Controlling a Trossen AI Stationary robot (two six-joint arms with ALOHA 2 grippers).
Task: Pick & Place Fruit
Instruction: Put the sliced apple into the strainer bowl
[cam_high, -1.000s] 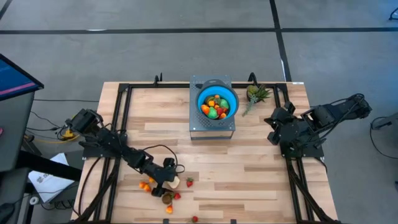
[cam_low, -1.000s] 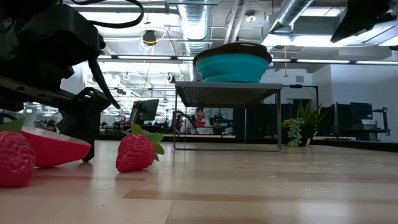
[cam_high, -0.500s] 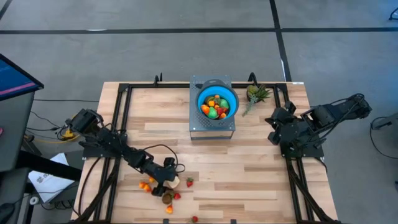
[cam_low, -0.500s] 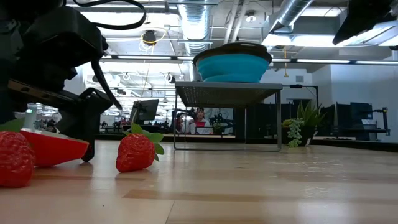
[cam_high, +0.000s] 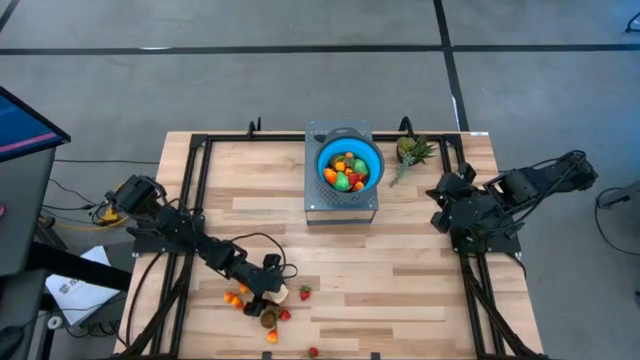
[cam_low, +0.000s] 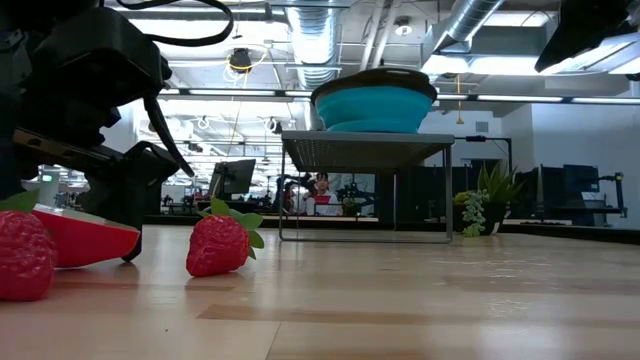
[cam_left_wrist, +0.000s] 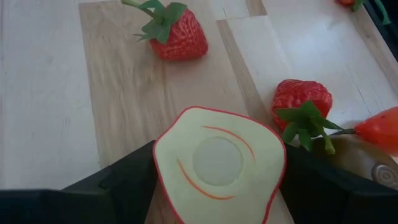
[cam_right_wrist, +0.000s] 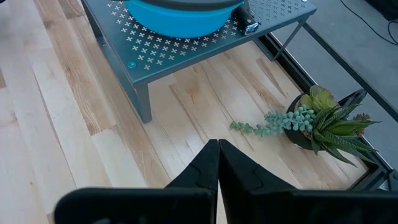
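My left gripper (cam_high: 272, 292) is at the table's near left, among loose toy fruit. Its fingers are closed on a halved pale-yellow fruit with a red skin (cam_left_wrist: 217, 162), which also shows in the low view (cam_low: 85, 240). Two strawberries (cam_left_wrist: 177, 34) (cam_left_wrist: 301, 102) lie just beyond it on the wood. More fruit fills the blue bowl (cam_high: 322, 160) on the grey stand (cam_high: 340, 205). My right gripper (cam_right_wrist: 217, 162) is shut on nothing and hangs above the table's right side, away from the fruit. My left gripper pinches the halved fruit between its two fingers, one on each side of the red-skinned rim (cam_left_wrist: 158, 165). The fingers (cam_left_wrist: 134, 177) slant down at it from the table's left. The fruit half has its flat cut face up and its underside low on the table.
Orange fruit (cam_high: 233, 298) and a brown one (cam_high: 268, 319) lie near the front edge, beside a black cable (cam_high: 250, 240). A small potted plant (cam_high: 412, 152) stands right of the stand. The middle and right of the wooden top are bare boards.
My left gripper's fingers have closed in a little on the halved fruit, whose tip has shifted slightly in the low view. Neither arm has travelled.
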